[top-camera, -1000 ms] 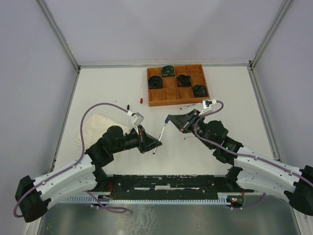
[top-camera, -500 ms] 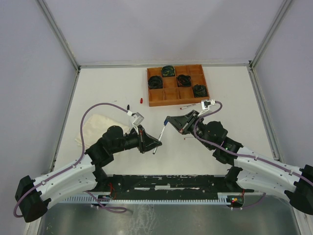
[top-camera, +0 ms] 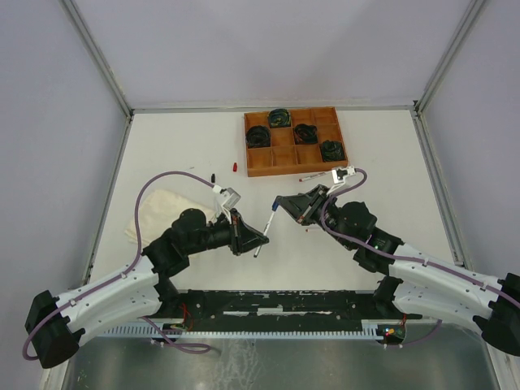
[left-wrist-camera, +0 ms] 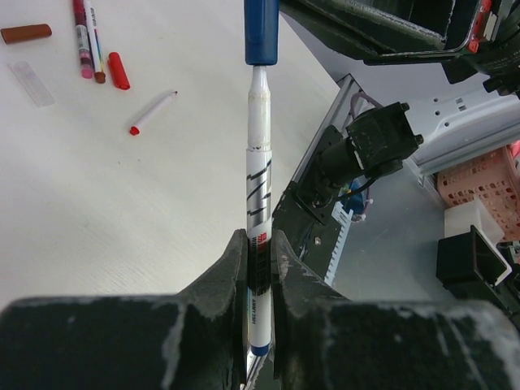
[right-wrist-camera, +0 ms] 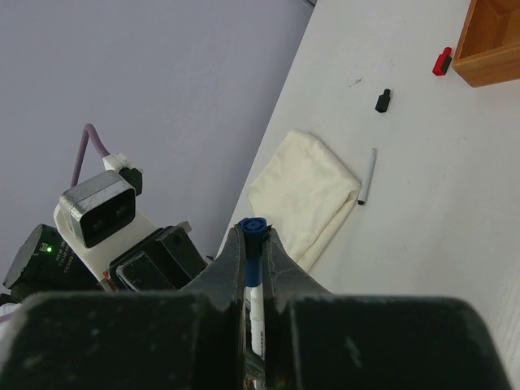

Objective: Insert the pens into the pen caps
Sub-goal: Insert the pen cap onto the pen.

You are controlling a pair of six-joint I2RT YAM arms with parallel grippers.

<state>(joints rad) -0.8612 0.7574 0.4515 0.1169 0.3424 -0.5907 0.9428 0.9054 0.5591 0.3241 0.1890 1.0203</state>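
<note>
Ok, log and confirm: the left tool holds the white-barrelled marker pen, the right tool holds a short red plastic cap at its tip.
Wrong colour: the short plastic cap is blue, as the left wrist view shows. The left tool does hold the white-barrelled marker pen, the right tool that cap.

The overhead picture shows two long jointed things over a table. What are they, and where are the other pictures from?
They are two robot arms, filmed from above. Each wrist also carries a camera looking along its own pincer; those give the other two pictures. The left gripper is shut on a white pen; the right gripper is shut on a blue cap, held at the pen's tip. On the table lie a cream cloth, a wooden tray, loose pens and caps.
</note>
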